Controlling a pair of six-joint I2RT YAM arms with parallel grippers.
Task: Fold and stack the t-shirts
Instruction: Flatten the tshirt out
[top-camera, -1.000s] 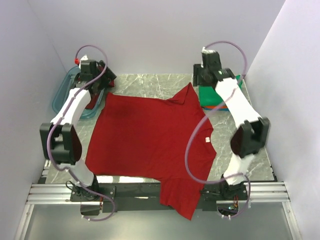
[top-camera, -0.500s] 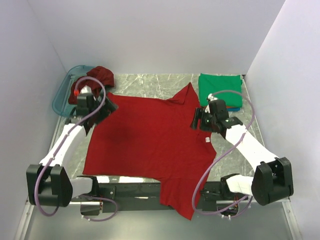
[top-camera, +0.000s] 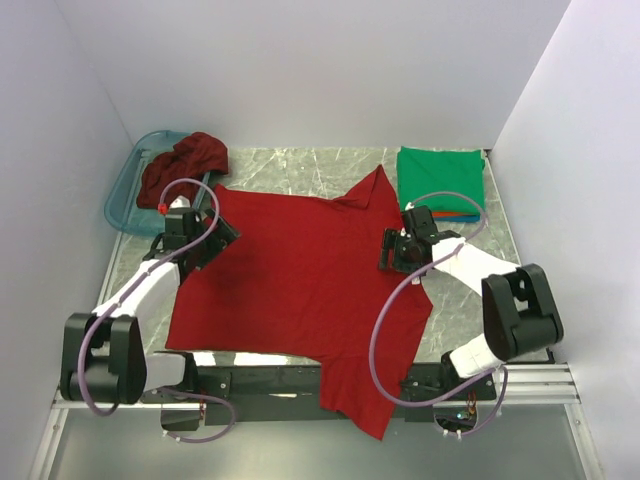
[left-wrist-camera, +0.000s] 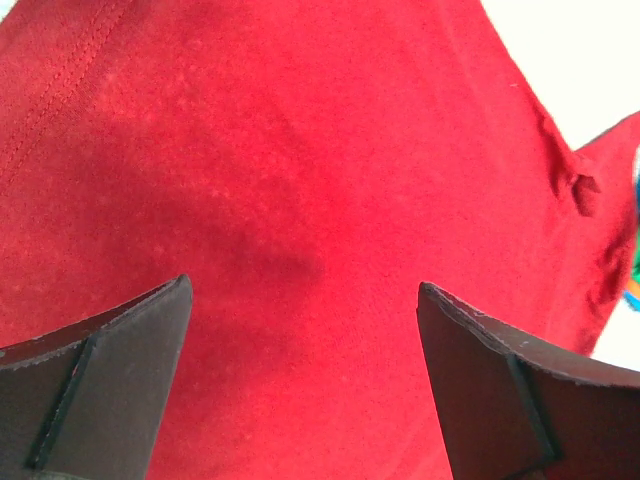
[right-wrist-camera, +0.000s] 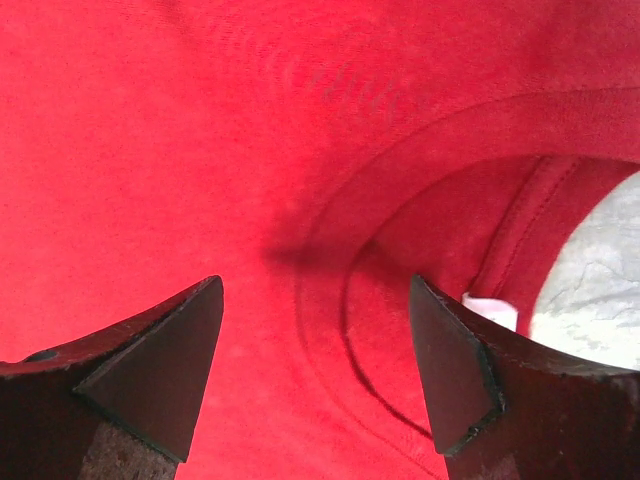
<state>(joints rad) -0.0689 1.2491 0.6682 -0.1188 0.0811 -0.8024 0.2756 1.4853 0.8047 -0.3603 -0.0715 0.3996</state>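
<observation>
Hovering low over the bright red t-shirt (top-camera: 300, 275) spread on the table (top-camera: 300, 165), our left gripper (top-camera: 213, 240) and right gripper (top-camera: 392, 250) both show jaws spread wide, gripping nothing.

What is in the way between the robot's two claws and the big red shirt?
Nothing that shows. The left gripper and the right gripper both stand open right over the red shirt, with only red cloth seen between their jaws. Whether they touch it is unclear.
</observation>
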